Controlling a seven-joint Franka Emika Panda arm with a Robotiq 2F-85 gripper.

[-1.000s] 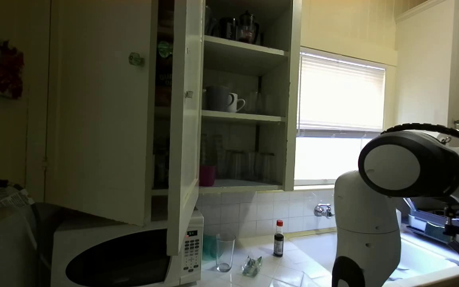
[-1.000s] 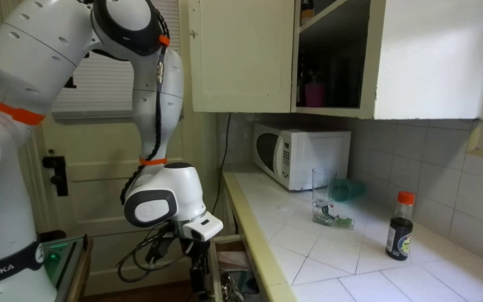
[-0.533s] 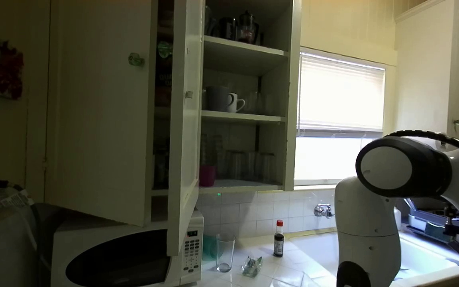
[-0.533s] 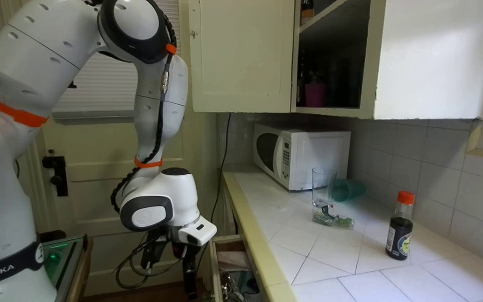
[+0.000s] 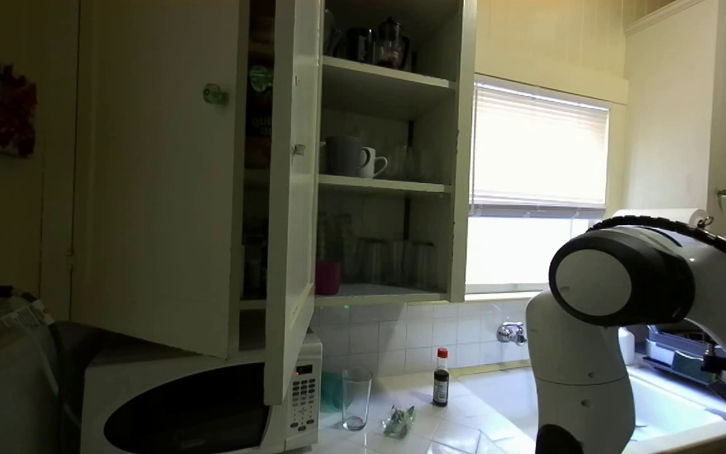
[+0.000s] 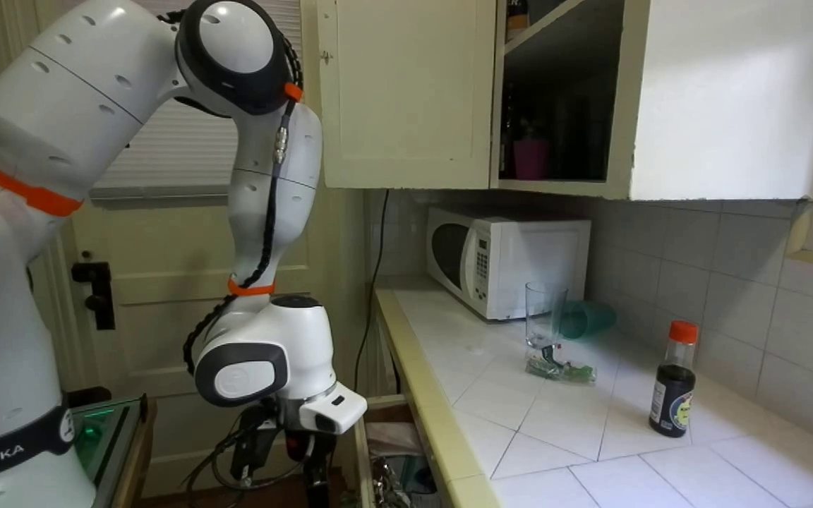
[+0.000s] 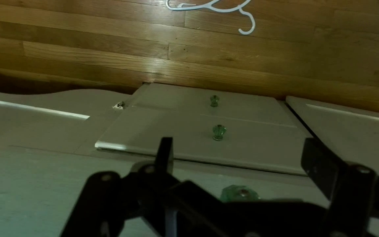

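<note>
The gripper (image 7: 238, 142) is standing wide and holding nothing, hanging near the open drawer (image 6: 363, 451). In the wrist view the nearest knob (image 7: 239, 193), green, faceted and glassy, is showing between the fingers (image 7: 164, 154), partly hidden; contact is not showing. The stage is looking like alignment; the next move is probably calling for squaring to that knob. Beyond, 2 similar knobs (image 7: 219, 132) are dotting a smooth painted front (image 7: 169, 126), bordering wood-grained floorboards (image 7: 110, 49).

I am seeing three green knobs (image 7: 219, 132) and one white hanger (image 7: 222, 10) in the wrist view; on the bench (image 6: 576, 423) I am counting one microwave (image 6: 537, 264), one clear glass (image 6: 543, 314), one teal cup (image 6: 590, 319), one red-capped bottle (image 6: 673, 395) and one packet (image 6: 563, 368).
</note>
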